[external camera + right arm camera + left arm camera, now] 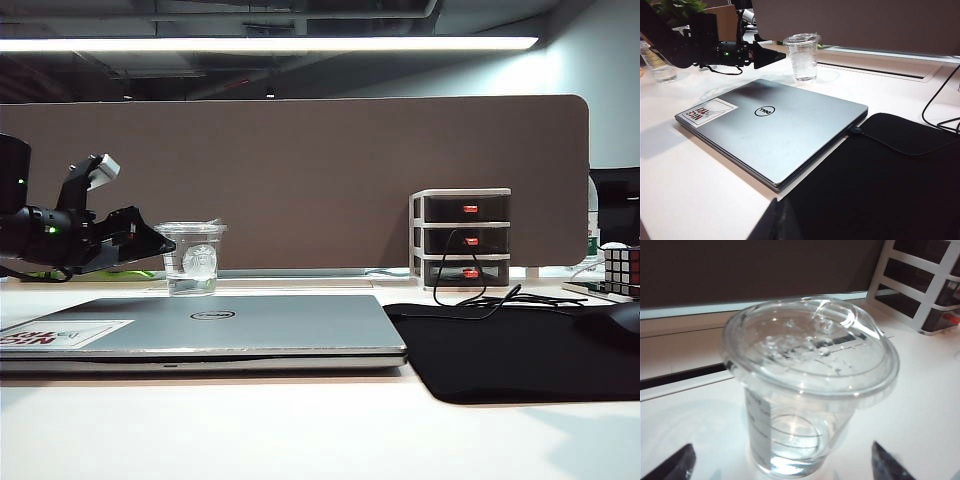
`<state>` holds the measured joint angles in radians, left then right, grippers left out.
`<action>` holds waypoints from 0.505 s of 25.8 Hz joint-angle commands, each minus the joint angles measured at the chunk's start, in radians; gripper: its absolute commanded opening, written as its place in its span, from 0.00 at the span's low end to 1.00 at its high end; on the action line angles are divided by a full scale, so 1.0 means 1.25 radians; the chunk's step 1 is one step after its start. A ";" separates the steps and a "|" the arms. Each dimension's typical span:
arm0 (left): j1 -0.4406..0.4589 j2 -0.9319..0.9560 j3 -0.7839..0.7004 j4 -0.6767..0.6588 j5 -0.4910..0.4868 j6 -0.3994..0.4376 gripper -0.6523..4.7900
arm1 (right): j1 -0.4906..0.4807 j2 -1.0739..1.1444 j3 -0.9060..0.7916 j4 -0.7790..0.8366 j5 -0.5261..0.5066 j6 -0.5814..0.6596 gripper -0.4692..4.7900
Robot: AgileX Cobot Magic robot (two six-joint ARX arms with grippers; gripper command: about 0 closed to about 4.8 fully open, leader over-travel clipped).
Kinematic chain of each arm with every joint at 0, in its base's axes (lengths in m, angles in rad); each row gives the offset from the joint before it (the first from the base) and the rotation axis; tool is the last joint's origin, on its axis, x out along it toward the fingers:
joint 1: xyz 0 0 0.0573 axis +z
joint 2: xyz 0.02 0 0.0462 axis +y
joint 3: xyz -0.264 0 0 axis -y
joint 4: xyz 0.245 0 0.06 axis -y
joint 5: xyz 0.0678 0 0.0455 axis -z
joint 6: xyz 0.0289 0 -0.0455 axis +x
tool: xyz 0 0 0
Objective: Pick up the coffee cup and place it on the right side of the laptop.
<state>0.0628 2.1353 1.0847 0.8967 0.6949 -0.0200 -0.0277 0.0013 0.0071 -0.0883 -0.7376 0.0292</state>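
Note:
The coffee cup (pixel 192 262), clear plastic with a flat lid and a white round logo, stands upright on the white desk behind the laptop. My left gripper (pixel 160 242) hangs level just left of the cup and points at it. In the left wrist view it (pixel 782 460) is open, with a dark fingertip (pixel 680 465) well off to each side of the cup (pixel 805 380) and nothing touching. The right wrist view shows the cup (pixel 801 55), the closed silver laptop (pixel 780 130) and the left gripper (pixel 775 56). Of my right gripper (pixel 782 212) only a dark finger shows, low over the desk.
A black mat (pixel 510 350) lies right of the laptop, its edge touching it. A small drawer unit (pixel 465 238) with a black cable (pixel 470 295) stands at the back right, and a puzzle cube (pixel 620 268) at the far right. A brown partition (pixel 300 180) closes the back.

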 commanded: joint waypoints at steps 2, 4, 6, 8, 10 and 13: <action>-0.005 -0.002 0.003 0.014 0.013 -0.031 1.00 | 0.001 -0.001 -0.005 0.008 -0.001 -0.004 0.09; -0.009 0.003 0.003 0.014 0.044 0.016 1.00 | 0.001 -0.001 -0.005 0.008 -0.001 -0.004 0.09; -0.013 0.003 0.003 0.014 0.089 0.074 1.00 | 0.001 -0.001 -0.005 0.008 -0.002 -0.004 0.09; -0.013 0.005 0.009 0.010 0.075 0.118 1.00 | 0.001 -0.002 -0.005 0.008 -0.001 -0.004 0.09; -0.013 0.016 0.034 -0.019 0.073 0.133 1.00 | 0.001 -0.002 -0.005 0.008 -0.002 -0.004 0.09; -0.013 0.036 0.081 -0.074 0.084 0.135 1.00 | 0.001 -0.002 -0.005 0.008 -0.001 -0.004 0.09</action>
<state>0.0467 2.1735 1.1702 0.8303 0.7853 0.1421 -0.0273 0.0013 0.0071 -0.0879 -0.7380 0.0288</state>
